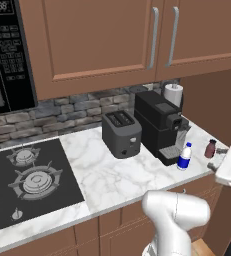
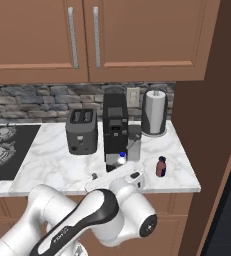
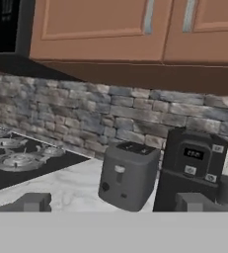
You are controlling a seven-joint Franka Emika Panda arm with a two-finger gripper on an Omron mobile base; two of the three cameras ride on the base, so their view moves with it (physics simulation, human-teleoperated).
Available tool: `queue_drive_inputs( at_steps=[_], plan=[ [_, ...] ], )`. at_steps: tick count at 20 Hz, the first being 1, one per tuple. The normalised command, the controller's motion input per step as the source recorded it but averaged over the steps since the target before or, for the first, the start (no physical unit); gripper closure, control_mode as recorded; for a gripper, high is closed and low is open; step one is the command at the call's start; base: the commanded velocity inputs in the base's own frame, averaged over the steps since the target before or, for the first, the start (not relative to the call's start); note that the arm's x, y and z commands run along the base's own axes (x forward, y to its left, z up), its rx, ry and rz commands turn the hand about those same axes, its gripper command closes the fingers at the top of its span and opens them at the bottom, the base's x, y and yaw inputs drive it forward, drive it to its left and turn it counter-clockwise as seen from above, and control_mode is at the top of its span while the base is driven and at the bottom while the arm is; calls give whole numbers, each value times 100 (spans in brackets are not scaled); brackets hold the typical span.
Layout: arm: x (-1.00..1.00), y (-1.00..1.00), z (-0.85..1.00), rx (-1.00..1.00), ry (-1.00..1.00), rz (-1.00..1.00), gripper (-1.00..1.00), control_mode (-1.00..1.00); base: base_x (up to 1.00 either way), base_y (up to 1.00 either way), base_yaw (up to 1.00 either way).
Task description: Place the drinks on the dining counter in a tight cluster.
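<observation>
The coffee machine point(image 1: 159, 125) stands on the marble counter point(image 1: 102, 175) against the stone backsplash point(image 1: 62, 112). Just in front of it, at its right corner, stands the small white bottle with blue label point(image 1: 185, 156); in the right base view only this bottle's top point(image 2: 121, 159) peeks above the robot's wrist. The tiny reddish-brown bottle point(image 1: 210, 148) stands farther right of the coffee machine, near the counter's end. The toaster point(image 1: 121, 133) sits just left of the machine, the gas hob point(image 1: 27, 180) beyond it, and a paper towel roll point(image 2: 154, 112) behind, to the right. The gripper point(image 3: 115, 202) hangs released in front of the coffee machine, its jaws wide apart and holding nothing.
</observation>
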Motion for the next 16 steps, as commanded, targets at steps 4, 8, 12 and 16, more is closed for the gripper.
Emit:
queue_drive_inputs(
  at_steps=[4,8,12,16],
  plan=[
    [54,-7,-20,13,9,-1,-100,-100,0,0,0],
    [38,-9,-23,14,11,0,-100,-100,0,0,0],
    [32,-17,-30,10,7,0,-100,-100,0,0,0],
    [36,-19,-32,6,7,0,-100,-100,0,0,0]
  ],
)
